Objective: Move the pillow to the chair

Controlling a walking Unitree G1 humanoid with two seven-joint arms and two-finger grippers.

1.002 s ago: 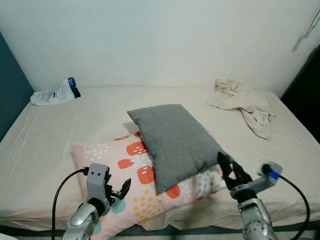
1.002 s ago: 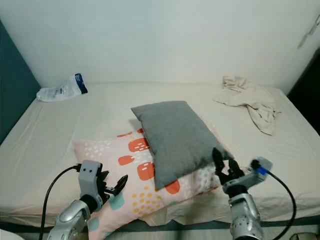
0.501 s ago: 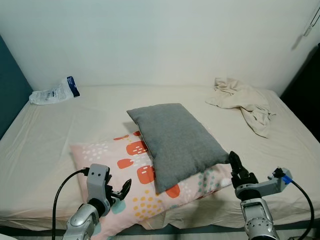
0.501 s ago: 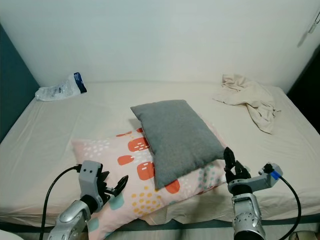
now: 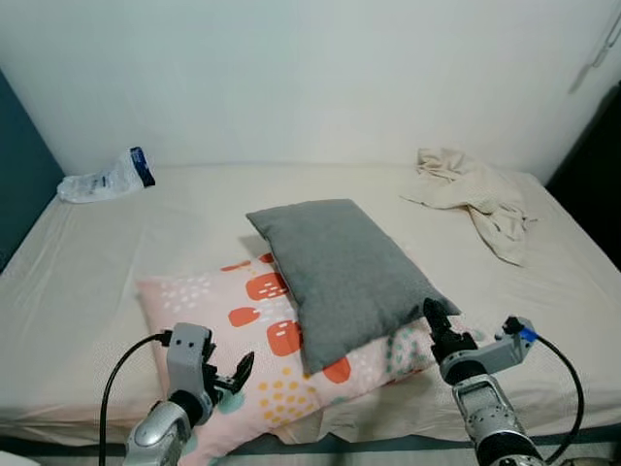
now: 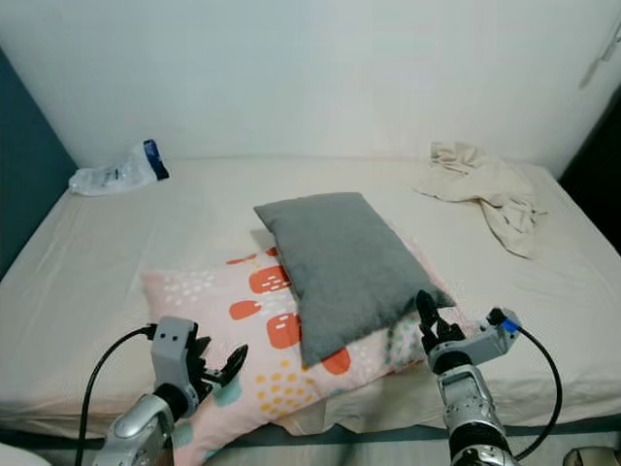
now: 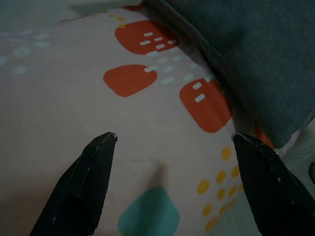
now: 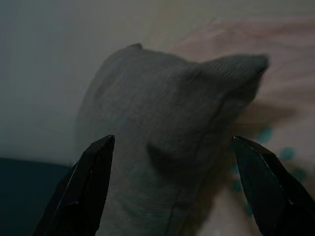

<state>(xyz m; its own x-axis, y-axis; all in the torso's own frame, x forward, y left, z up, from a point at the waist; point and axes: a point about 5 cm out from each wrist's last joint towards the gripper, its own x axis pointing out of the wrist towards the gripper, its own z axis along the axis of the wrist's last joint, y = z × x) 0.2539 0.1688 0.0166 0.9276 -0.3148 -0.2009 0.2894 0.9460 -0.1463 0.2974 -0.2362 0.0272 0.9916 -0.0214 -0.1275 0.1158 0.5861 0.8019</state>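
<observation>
Approach step, nothing gripped yet. Left hand [image 5: 229, 374] fingers spread, over the near edge of the pink patterned pillow with orange and teal blobs [image 5: 243, 330] at the bed's near edge. Right hand [image 5: 434, 325] fingers also apart, tips at the near right corner of the grey rectangular fabric pillow [image 5: 340, 272], which lies on top of the pink one, mid-bed. Next: push right hand onto that corner and clamp, left supports. No chair visible, so a turn is likely needed.

Right wrist view shows the grey corner framed between fingers [image 8: 93, 187]. Far: cream crumpled cloth [image 5: 475, 199] at right far corner, plastic packet [image 5: 102, 182] at left far corner.
</observation>
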